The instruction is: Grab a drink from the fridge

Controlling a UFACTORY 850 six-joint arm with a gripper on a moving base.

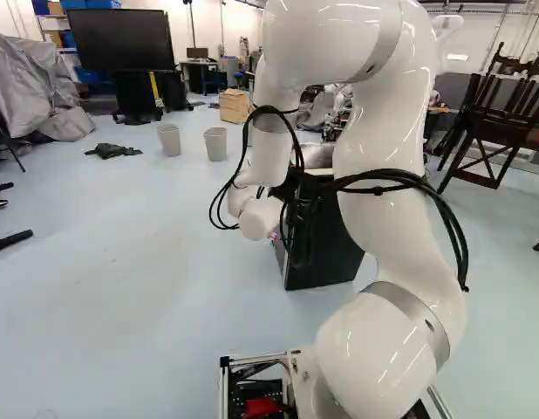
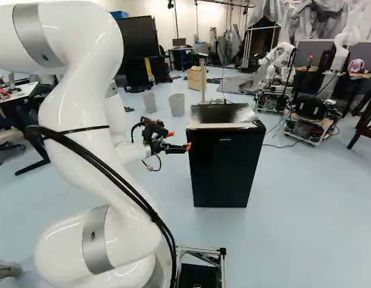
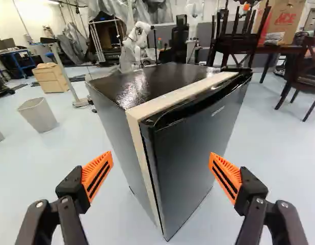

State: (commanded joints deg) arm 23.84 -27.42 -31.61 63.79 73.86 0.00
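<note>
Left to right across the right base view, two grey bins point(image 2: 177, 105) stand upright side by side on the floor point(image 2: 305, 222), behind a single black hand point(image 2: 179, 141), its two orange-padded fingers wide apart as it reaches toward the fridge. One wooden box point(image 2: 194, 78) sits farther back. Near the hand stands one black fridge point(image 2: 226, 168), upright on the floor, its long axis vertical and its door facing the base. In the wrist view, the fridge rises ahead of the hand, a vertical corner lined up between the fingers, its door turned to one side. Beyond, another robot point(image 2: 280, 57) and, farther right, another robot point(image 2: 340, 41) make two.
</note>
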